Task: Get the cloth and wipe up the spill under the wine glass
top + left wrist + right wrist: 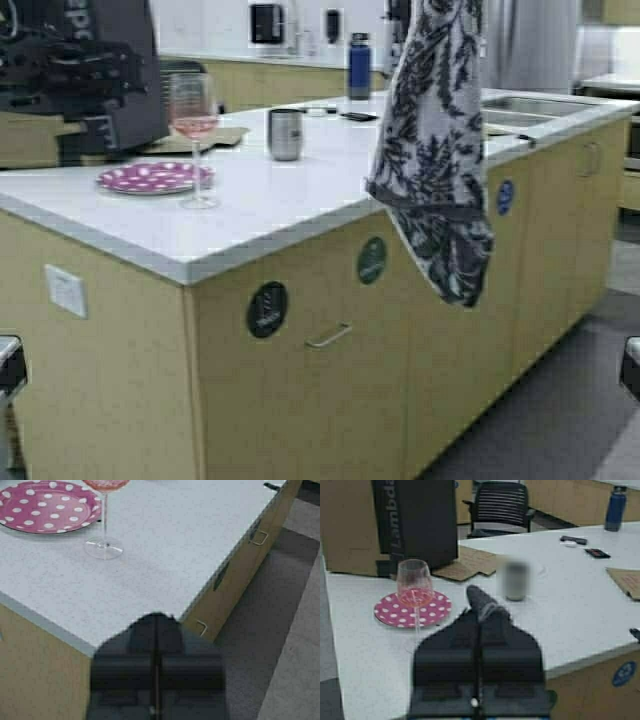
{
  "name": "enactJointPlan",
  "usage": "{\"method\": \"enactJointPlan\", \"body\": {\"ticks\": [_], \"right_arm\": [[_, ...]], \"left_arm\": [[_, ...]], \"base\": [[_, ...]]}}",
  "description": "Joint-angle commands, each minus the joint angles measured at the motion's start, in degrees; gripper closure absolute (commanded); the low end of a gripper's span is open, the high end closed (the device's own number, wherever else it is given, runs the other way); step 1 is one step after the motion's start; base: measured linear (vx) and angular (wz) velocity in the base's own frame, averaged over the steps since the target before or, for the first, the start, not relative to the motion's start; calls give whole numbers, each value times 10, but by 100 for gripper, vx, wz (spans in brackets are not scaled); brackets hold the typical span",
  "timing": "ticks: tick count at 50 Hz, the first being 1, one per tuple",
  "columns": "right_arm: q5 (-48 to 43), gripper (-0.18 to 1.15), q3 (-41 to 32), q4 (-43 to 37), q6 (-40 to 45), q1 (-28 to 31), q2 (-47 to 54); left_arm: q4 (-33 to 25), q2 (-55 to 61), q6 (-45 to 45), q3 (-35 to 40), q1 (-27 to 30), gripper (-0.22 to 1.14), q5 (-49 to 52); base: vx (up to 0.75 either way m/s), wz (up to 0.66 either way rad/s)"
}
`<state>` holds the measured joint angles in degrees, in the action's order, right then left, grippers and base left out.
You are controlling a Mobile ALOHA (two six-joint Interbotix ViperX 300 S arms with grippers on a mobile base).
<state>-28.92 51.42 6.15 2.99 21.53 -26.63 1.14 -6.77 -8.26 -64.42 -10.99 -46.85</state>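
Note:
The cloth (435, 160), white-grey with a dark leaf print, hangs from the top of the high view over the counter's front edge. My right gripper (479, 611) is shut on the cloth; a dark fold (481, 600) pokes out between the fingertips. The wine glass (195, 130), with pink liquid in its bowl, stands upright on the white counter (290, 190) beside a plate; it also shows in the left wrist view (104, 542) and the right wrist view (414, 592). My left gripper (156, 625) is shut and empty above the counter's near corner. I see no clear spill.
A pink polka-dot plate (152, 177) lies left of the glass. A steel tumbler (285, 134), a blue bottle (359, 66), a black box (110, 70) and cardboard sit farther back. A sink (525, 108) is at the right. Grey floor lies right of the cabinets.

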Motion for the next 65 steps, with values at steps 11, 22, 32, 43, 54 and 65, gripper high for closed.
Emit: {"method": "enactJointPlan", "body": {"ticks": [11,22,32,43,54,65], "right_arm": [[-20,91,-17,-2,4,0,-10],[-33,91,-17,-2,4,0,-11],[-40,91,-25,-2,2,-1,-7],[-43,91,-20,-2,0,0,-4],[-43,91,-8,-2,0,-1,4],[-44,91,-3,-2,-1,0,11]], "left_arm": [[-6,60,1,50,-48,89,-15],[-55,93,51,88,-69,89,-25],[-67,133,102,94,-69,89,-52],[-91,224,104,103,-69,89,-172],[-95,316,101,122,-69,89,-267],[-86,376,96,142,-71,87,-311]], "base": [[16,15],[15,1],[14,2],[14,1],[13,0],[12,2]]}}
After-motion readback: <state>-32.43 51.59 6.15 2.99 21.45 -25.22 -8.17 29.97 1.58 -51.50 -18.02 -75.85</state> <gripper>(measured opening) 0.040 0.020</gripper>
